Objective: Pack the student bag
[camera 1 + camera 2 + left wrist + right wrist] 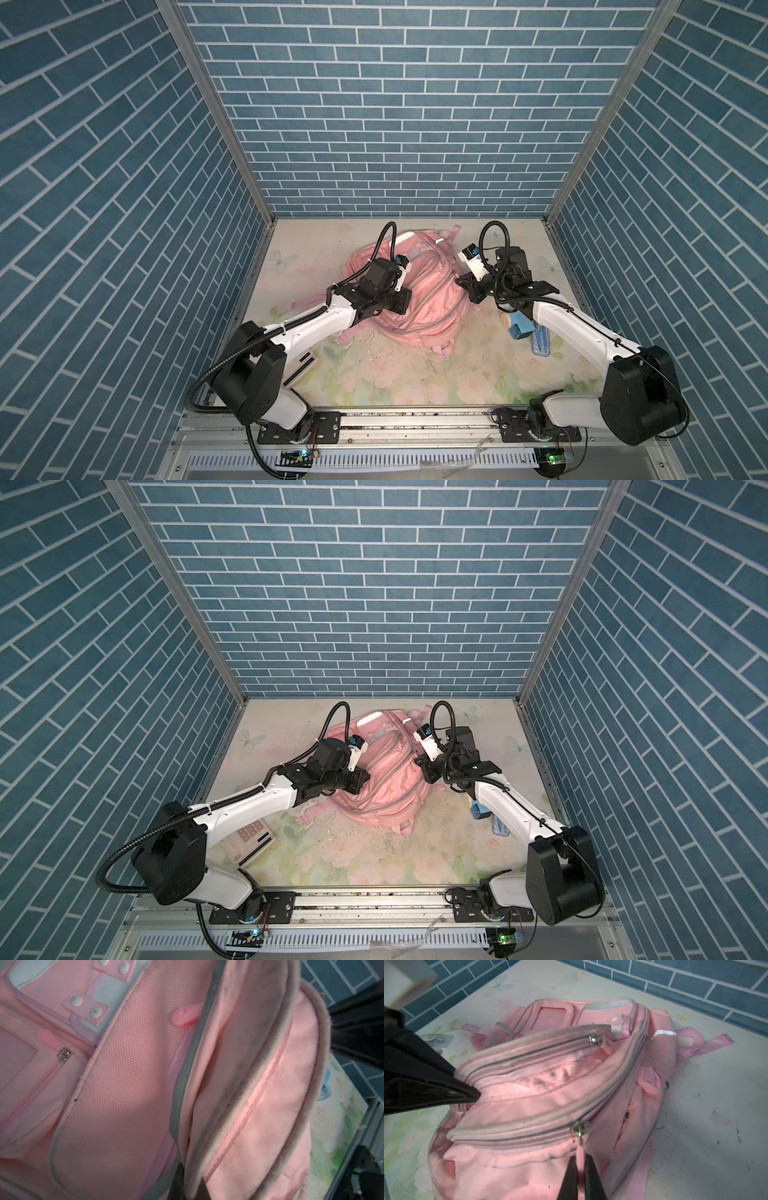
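The student bag (419, 299) (386, 787), a soft pink backpack with grey-piped zip seams, lies in the middle of the flowered table. My left gripper (188, 1185) is shut on a grey-piped fold of the student bag (128, 1084) beside a zip. In the right wrist view the left gripper (477, 1097) has its black tips pinching the bag's (546, 1095) side. My right gripper (580, 1160) is shut on the pink pull tab (580, 1151) hanging from a metal zip slider (579, 1127). In a top view the left gripper (401, 305) and right gripper (467, 291) flank the bag.
A white calculator (249, 839) lies under the left arm near the front left. A blue box (521, 328) and a clear pencil case (542, 345) lie right of the bag under the right arm. Blue brick walls close three sides.
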`<state>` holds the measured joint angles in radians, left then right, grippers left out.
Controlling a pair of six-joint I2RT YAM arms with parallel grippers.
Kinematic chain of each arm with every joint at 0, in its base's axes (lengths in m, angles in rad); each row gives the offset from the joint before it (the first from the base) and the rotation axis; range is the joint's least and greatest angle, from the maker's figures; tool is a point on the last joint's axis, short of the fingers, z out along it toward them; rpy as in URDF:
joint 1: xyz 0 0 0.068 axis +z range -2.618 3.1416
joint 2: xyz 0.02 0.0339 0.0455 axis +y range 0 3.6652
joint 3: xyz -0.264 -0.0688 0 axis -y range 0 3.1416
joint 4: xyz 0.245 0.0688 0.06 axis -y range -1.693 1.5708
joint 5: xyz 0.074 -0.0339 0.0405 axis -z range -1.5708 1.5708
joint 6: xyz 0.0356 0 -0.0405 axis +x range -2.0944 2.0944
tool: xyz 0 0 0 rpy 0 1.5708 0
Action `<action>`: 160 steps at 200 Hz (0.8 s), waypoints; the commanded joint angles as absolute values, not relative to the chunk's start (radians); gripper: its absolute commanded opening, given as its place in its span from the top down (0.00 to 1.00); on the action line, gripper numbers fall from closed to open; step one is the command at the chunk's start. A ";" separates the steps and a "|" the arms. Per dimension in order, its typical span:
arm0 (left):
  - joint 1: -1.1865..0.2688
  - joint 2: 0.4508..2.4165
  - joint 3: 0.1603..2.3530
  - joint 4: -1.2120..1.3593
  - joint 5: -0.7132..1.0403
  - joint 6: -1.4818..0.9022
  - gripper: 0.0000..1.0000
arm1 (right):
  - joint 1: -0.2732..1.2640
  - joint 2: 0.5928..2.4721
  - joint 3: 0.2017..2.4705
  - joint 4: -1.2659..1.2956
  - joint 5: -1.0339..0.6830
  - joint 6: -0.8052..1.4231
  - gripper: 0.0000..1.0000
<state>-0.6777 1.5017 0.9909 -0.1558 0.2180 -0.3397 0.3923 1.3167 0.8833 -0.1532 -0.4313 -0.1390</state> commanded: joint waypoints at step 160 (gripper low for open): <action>-0.681 1.463 1.070 -0.033 0.343 -0.664 1.00 | 0.473 1.309 0.880 -0.152 -0.323 -0.132 1.00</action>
<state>-0.6777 1.5055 1.0393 -0.1383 0.2577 -0.5980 0.5213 1.2770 0.8276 -0.0875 -0.3443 -0.0731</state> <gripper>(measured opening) 0.081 0.079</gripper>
